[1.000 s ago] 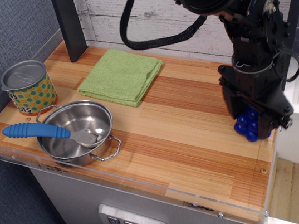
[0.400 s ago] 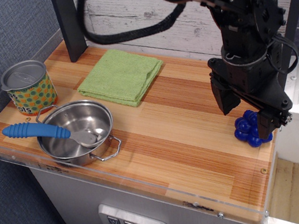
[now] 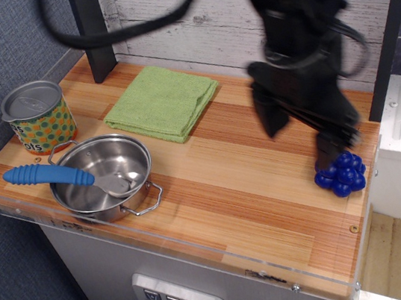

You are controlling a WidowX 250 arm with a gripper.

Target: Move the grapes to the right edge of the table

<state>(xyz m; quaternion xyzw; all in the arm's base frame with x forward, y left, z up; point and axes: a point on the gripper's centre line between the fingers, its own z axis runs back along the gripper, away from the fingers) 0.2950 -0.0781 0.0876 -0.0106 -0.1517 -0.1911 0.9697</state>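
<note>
The grapes (image 3: 341, 173), a small cluster of glossy dark-blue balls, lie on the wooden table (image 3: 244, 189) close to its right edge. My gripper (image 3: 300, 135) hangs above the table, up and to the left of the grapes, blurred by motion. Its two black fingers are spread apart and hold nothing; the right finger (image 3: 330, 147) is just above the cluster's upper left.
A folded green cloth (image 3: 163, 101) lies at the back centre. A steel pot (image 3: 104, 175) with a blue-handled spoon (image 3: 42, 174) stands at the front left, a dotted tin can (image 3: 37, 115) behind it. A dark post (image 3: 93, 30) stands at the back left.
The gripper, which was down around the grapes, opened, let them go, and rose up and to the left. The grapes stay by the right edge.
</note>
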